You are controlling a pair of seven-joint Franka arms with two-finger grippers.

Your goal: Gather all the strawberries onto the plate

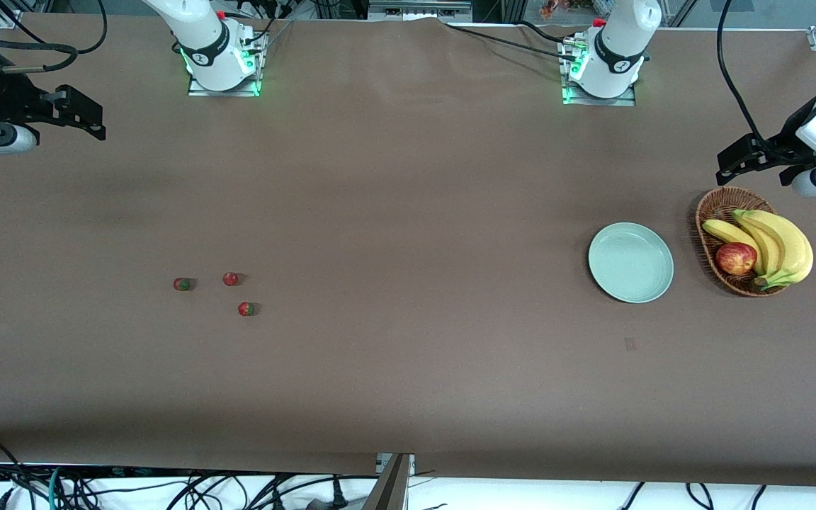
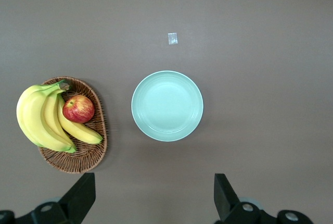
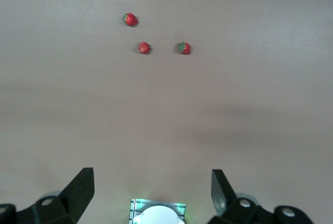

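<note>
Three strawberries [image 1: 230,279] wait, none on the plate [image 1: 630,262].
No writing shows. Left gripper [image 1: 728,170] and right gripper [image 1: 93,122] hang wide open, holding nothing.

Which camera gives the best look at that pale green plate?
The left wrist view: the plate sits mid-picture, large and unobstructed. The front view shows it smaller, beside the basket. The right wrist view misses it entirely.
</note>
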